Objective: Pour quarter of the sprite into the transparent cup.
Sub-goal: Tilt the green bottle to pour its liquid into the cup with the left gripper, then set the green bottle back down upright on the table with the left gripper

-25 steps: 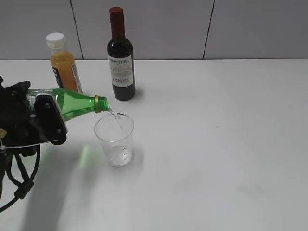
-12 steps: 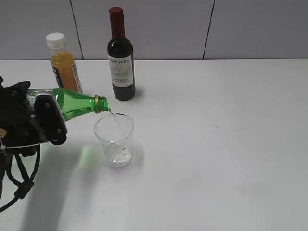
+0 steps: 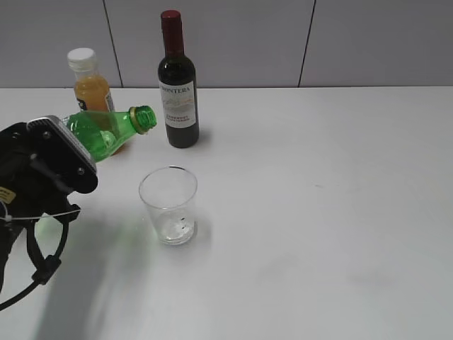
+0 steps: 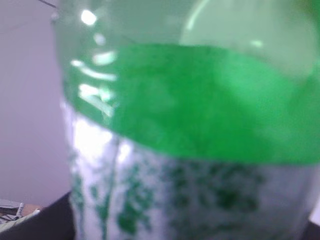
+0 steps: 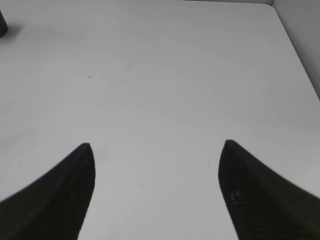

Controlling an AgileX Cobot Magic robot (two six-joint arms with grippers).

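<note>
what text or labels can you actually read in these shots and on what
"FRONTERA": white label of the wine bottle, exterior view; the smaller lines under it are too small to read.
Orange juice bottle: label mostly hidden behind the sprite, unreadable.
Sprite label, left wrist view: green and white pattern, blurred, no words legible.
Transparent cup: no text.

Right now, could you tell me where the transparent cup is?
In the exterior view the cup stands upright on the table, left of centre, in front of the wine bottle and below the tilted sprite's mouth.
</note>
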